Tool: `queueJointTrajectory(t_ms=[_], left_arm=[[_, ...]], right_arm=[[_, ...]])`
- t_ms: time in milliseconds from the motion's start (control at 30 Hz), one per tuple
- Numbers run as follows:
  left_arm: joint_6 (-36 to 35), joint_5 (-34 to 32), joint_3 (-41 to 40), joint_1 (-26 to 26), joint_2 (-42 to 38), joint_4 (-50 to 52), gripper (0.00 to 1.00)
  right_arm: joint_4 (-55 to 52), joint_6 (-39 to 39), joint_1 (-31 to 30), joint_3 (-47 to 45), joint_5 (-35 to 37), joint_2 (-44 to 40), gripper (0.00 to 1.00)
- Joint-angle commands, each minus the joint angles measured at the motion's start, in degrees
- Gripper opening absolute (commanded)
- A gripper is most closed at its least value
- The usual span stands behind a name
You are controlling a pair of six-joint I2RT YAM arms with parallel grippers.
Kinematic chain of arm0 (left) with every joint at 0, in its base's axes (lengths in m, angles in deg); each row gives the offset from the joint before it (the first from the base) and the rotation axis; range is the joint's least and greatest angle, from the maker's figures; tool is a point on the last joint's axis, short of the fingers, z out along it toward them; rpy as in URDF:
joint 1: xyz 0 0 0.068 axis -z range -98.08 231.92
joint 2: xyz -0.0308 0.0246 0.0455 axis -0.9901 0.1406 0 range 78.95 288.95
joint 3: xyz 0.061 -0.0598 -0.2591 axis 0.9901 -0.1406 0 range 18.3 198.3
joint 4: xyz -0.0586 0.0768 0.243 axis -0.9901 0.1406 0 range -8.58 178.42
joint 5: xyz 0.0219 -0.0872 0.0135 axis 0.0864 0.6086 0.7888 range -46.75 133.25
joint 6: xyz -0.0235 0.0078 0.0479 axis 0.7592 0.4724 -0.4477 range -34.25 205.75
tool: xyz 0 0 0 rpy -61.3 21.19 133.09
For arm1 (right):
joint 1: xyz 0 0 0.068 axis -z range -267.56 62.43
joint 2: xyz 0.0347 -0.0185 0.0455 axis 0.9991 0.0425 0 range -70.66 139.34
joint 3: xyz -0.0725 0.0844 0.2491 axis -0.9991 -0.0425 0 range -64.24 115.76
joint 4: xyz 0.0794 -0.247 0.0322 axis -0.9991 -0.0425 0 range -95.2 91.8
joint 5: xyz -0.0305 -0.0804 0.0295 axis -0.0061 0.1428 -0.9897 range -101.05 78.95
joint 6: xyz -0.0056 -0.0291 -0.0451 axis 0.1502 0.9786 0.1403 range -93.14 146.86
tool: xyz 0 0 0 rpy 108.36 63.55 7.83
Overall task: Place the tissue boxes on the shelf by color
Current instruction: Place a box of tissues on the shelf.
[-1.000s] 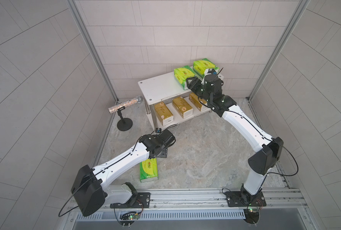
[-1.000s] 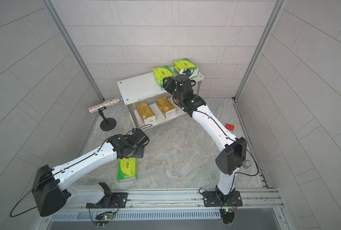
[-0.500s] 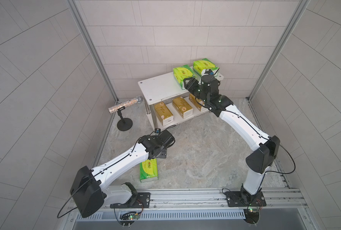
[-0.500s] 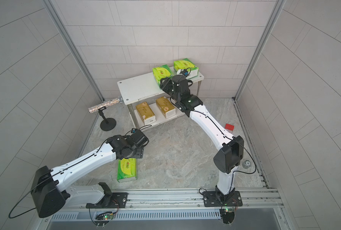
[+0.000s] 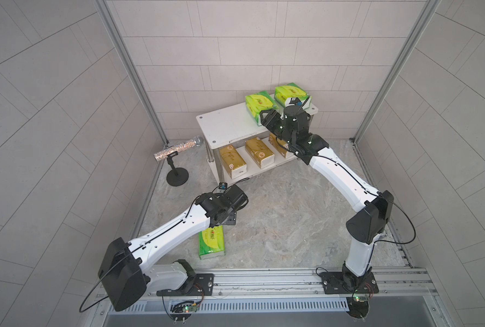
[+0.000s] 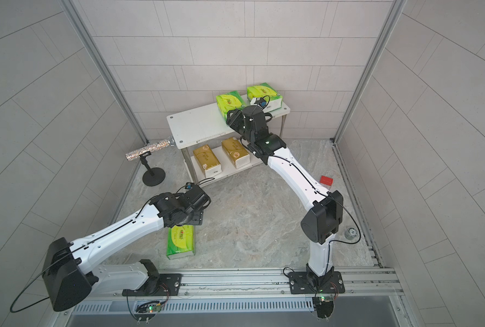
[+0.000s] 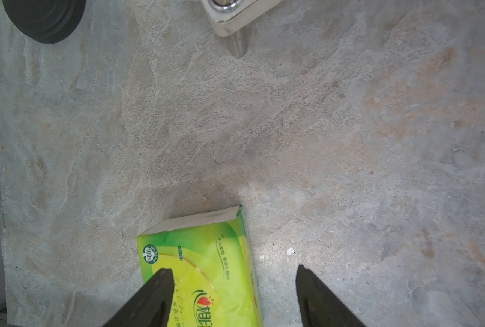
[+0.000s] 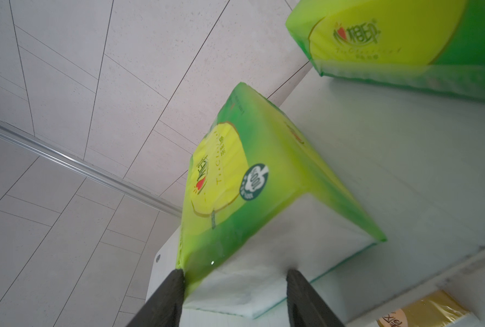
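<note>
Shift the left tool (image 7: 233, 270), jaws apart and empty over the last green tissue box (image 7: 204, 254) on the floor (image 5: 278, 220) in front of the shelf (image 5: 224, 127), sideways until centred astride it before closing; right tool (image 8: 235, 274) at a shelf-top box (image 8: 235, 175), grip unclear.

green tissue pack (image 8: 264, 158), "100%" badge, 心相印 logo

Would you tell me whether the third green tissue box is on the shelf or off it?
Off it: the third green tissue box lies flat on the floor, under the open left gripper, apart from the shelf.
</note>
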Motion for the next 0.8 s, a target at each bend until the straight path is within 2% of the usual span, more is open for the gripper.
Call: queueJointTrajectory(t_ms=[0, 400, 700, 767], left_arm=[[0.6, -1.5, -0.9, -0.3, -1.5, 1.3, 0.76], [1.0, -2.2, -0.5, -0.5, -2.5, 2.0, 0.76], [0.9, -2.1, 0.7, -0.5, -3.7, 4.3, 0.76], [3.1, -2.0, 0.5, -0.5, -3.8, 5.6, 0.76]], right_arm=[[-1.3, 0.5, 0.3, 1.0, 0.8, 0.4, 0.61], [-0.3, 3.0, 0.8, -0.4, -0.4, -2.9, 0.66], [0.7, 7.6, 1.2, -7.5, -2.2, -11.4, 0.74], [0.5, 9.2, 1.3, -9.9, -2.7, -14.1, 0.76]])
